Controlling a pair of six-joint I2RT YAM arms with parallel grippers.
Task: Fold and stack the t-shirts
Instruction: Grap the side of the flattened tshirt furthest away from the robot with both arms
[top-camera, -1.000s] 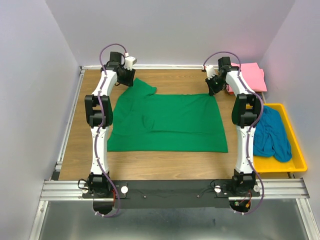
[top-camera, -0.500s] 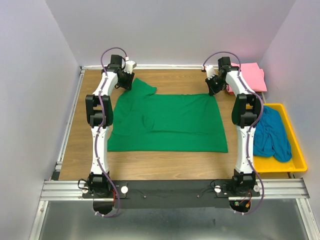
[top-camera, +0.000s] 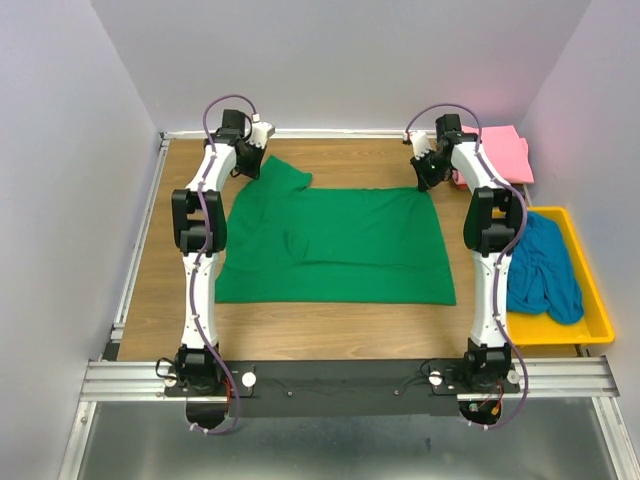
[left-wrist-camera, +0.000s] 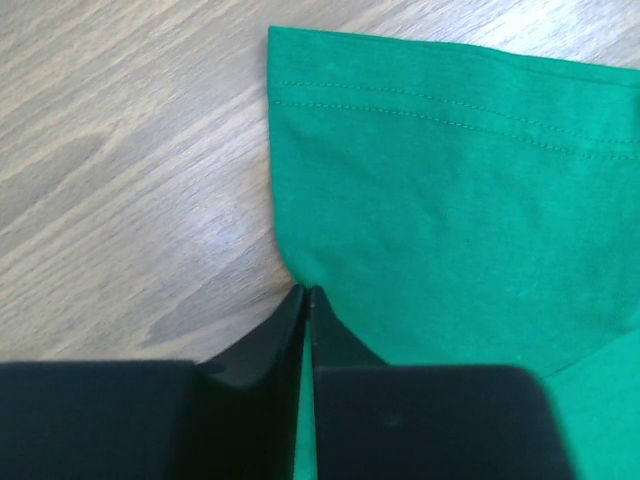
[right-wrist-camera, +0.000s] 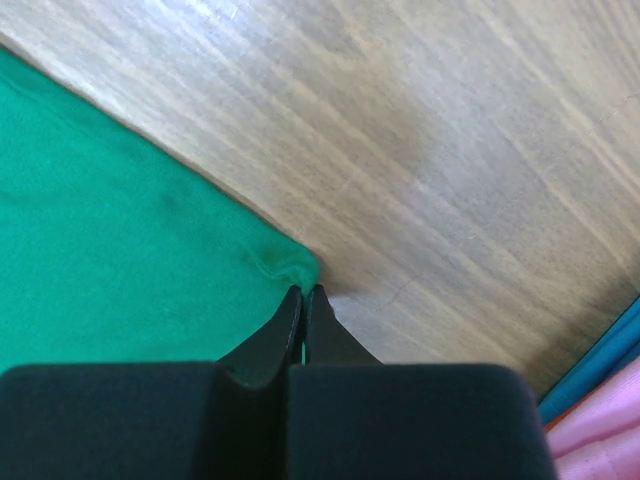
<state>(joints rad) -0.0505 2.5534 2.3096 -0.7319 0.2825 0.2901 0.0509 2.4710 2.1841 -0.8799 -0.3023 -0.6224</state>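
Matt cloth t-shirt (top-camera: 330, 245), smooth wood-grain table (top-camera: 330, 322)

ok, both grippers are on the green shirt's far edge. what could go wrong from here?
1. The left gripper pinches only the sleeve's edge, the right gripper just a corner tip of the green shirt; either may slip on lifting.
2. Sleeve on one side, body corner on the other: the fold may come out skewed.
3. The pink shirt lies near the right gripper; a swing might nudge it.
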